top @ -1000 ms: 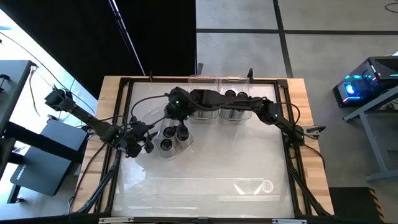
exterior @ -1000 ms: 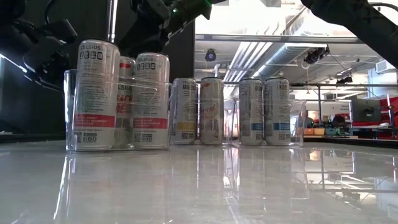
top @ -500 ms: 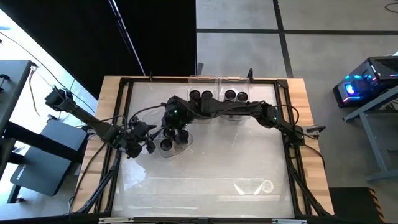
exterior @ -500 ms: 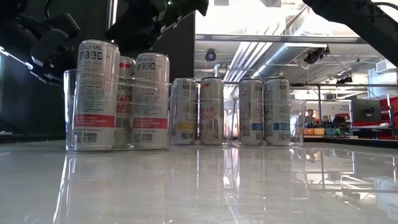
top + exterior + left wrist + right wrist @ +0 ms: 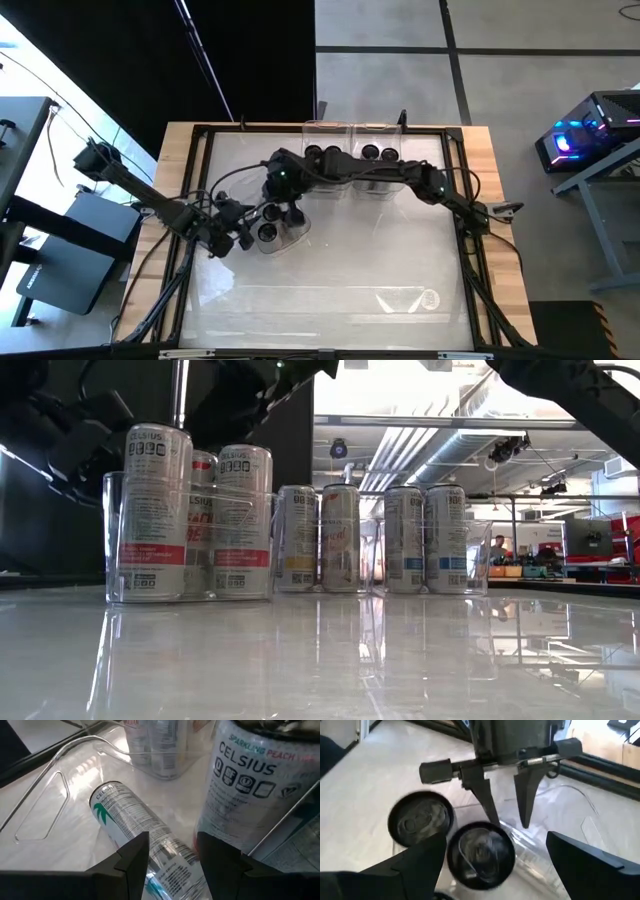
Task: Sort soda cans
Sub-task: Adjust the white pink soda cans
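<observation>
The left claw [image 5: 170, 857] reaches in from the counter's left edge and hovers over a soda can [image 5: 137, 832] that lies on its side, its fingers [image 5: 132, 857] part open above the can's barrel partway along. The can rests on the floor of a clear bin [image 5: 285, 232] that sits toward the left of the counter [image 5: 330, 270]. Holding it across the barrel would probably let the arm tip it upright or carry it out to another bin.

Three cans stand upright in this bin [image 5: 155, 510]; one of them, marked with peach lettering [image 5: 240, 795], is just beside the lying can. The right claw [image 5: 492, 850] hangs above the same bin, reaching across from the right side of the counter with its fingers spread wide and holding nothing. It is poised over the top of one standing can [image 5: 480, 851], with a second can top [image 5: 420, 817] next to it, so I judge it is lining up to take a can from above.

Along the far edge two more clear bins hold upright cans in pairs: one pair [image 5: 323, 153] nearer the middle, another pair [image 5: 378, 153] to its right. Their grouping suggests sorted flavours, leaving the mixed bin to be emptied. With both arms working one small bin, a collision is the main risk.
</observation>
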Tool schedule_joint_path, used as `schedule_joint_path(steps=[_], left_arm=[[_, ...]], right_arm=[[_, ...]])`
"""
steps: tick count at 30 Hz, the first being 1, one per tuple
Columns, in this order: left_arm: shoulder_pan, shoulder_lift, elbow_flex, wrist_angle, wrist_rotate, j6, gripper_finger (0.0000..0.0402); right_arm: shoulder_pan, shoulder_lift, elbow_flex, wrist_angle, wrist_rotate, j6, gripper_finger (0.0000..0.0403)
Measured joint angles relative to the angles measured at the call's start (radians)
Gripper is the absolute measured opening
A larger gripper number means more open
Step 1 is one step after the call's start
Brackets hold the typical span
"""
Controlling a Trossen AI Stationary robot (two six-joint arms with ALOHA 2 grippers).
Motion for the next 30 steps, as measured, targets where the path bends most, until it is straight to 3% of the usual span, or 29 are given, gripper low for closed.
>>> schedule_joint_path(steps=[7,25,30], left_arm=[[0.0,0.021,0.0,0.018,0.003,0.0,0.0158],[0.021,0.035,0.0,0.099,-0.068,0.036,0.0158],[0.023,0.035,0.0,0.146,-0.069,0.081,0.0158]], right_arm=[[-0.009,-0.003,-0.004,-0.09,-0.007,-0.081,0.0341],[0.003,0.035,-0.002,-0.066,-0.018,-0.092,0.0341],[0.003,0.013,-0.002,-0.091,0.027,-0.074,0.0341]])
